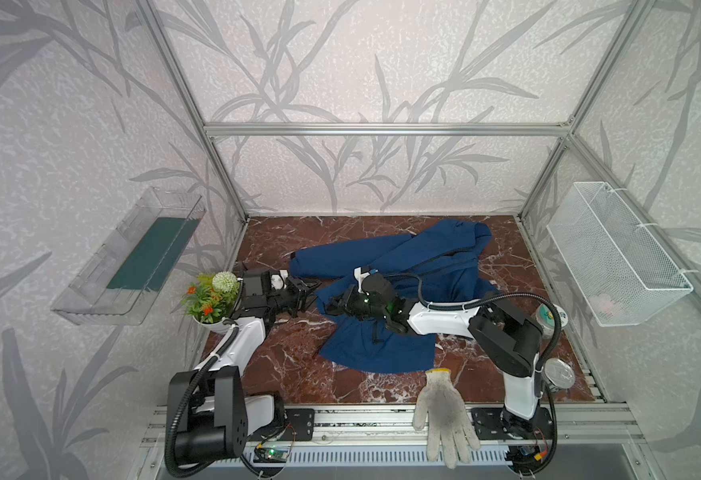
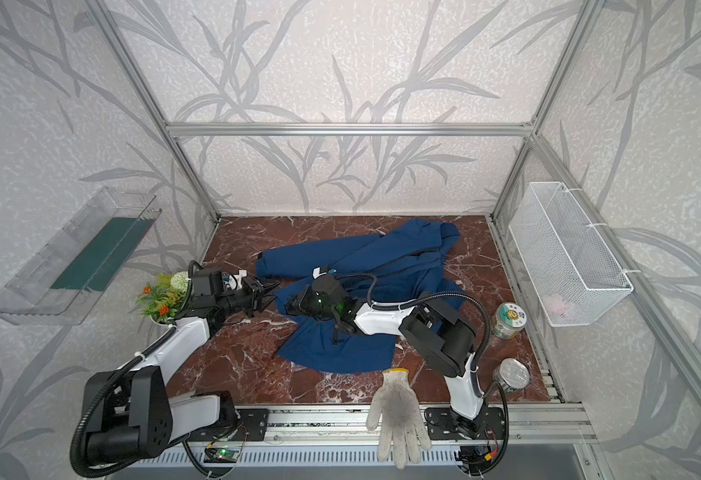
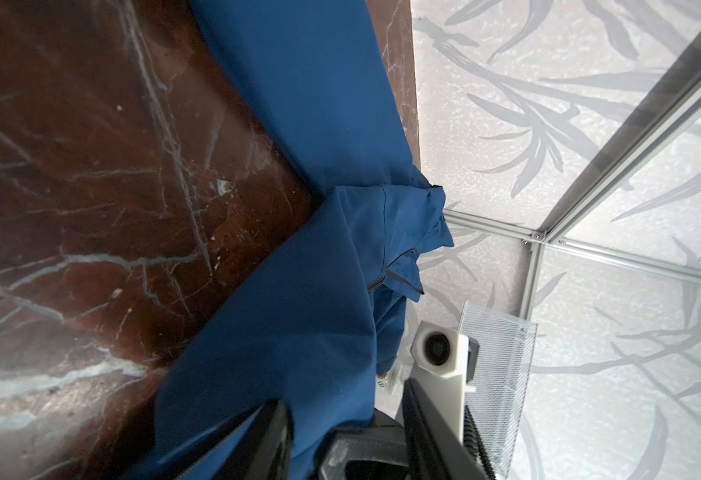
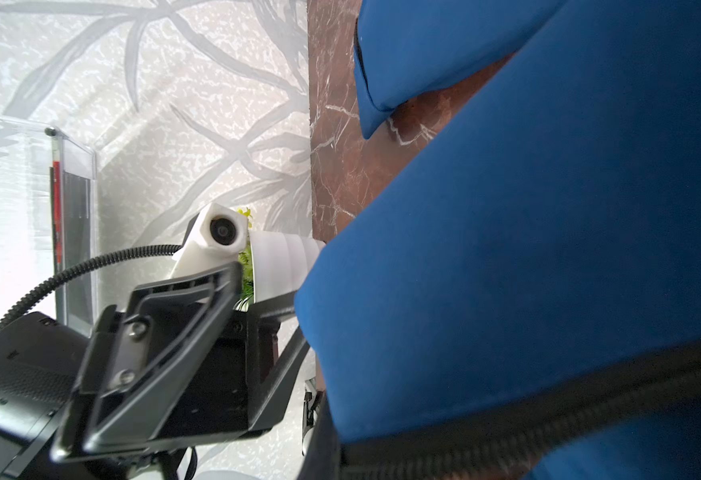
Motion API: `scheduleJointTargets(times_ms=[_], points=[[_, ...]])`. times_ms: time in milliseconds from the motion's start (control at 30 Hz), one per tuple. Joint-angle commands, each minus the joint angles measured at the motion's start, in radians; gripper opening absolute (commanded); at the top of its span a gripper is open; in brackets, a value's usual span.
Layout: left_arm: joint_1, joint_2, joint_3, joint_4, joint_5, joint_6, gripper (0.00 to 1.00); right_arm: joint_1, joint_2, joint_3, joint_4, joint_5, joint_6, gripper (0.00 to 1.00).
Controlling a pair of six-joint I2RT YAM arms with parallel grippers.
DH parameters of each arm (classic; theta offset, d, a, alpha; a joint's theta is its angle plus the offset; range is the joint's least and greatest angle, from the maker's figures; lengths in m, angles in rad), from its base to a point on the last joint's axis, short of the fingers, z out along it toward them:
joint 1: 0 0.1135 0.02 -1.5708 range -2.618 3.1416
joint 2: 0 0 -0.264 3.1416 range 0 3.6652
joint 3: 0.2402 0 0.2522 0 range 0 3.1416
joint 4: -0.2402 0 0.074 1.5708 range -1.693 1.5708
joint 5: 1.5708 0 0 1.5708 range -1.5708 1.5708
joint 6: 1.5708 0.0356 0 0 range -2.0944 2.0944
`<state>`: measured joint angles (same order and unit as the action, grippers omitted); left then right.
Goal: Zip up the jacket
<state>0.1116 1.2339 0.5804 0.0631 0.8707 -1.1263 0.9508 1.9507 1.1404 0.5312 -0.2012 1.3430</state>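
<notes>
Jacket: You see the navy jacket (image 1: 403, 266) (image 2: 365, 266) spread on the red marble counter (image 1: 282, 365), in the middle of both top views. Its collar end points to the upper right and its hem to the lower middle.
Sleeve: One sleeve (image 1: 340, 253) lies flat toward the left, above both arms.
Front zipper: The black zipper line (image 1: 436, 259) runs slanted from the collar down to the grippers. In the right wrist view it is a dark toothed band (image 4: 548, 411) very close to the lens.
Left gripper: You find it (image 1: 305, 291) (image 2: 263, 293) at the left edge of the jacket, left of centre.
Left jaws: A gap shows between the fingers (image 3: 265, 436), and blue cloth (image 3: 299, 311) lies in this gap. You cannot tell if they press on it.
Right gripper: It (image 1: 332, 305) (image 2: 292, 305) reaches across the jacket to the same left edge, just beside the left one.
Right jaws: They are pressed together, pinching the jacket at its front edge. The cloth (image 4: 548, 249) rises up close to this camera.
Glove: A white knit glove (image 1: 444, 411) lies at the lower edge, half on the metal rail, apart from the jacket.
Plant: A small potted plant (image 1: 211, 297) stands at the left, behind the left arm.
Cans: Two cans (image 2: 509, 320) (image 2: 513, 374) stand at the right side of the counter.
Wall boxes: A wire basket (image 1: 615, 257) hangs on the right wall, a clear tray (image 1: 128, 257) on the left wall.
</notes>
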Motion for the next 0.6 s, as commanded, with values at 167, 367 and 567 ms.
scheduleJointTargets(times_ms=[167,367,567], points=[[-0.013,-0.007,-0.004,0.015,-0.001,0.02,0.0,0.003,-0.077,-0.045,0.096,-0.012,-0.003,0.0],[-0.014,-0.037,0.008,-0.042,-0.012,0.051,0.0,-0.002,-0.05,-0.016,0.198,-0.034,-0.026,0.0],[-0.016,-0.043,0.01,-0.04,-0.003,0.04,0.0,-0.016,0.004,0.024,0.271,-0.055,-0.024,0.0]])
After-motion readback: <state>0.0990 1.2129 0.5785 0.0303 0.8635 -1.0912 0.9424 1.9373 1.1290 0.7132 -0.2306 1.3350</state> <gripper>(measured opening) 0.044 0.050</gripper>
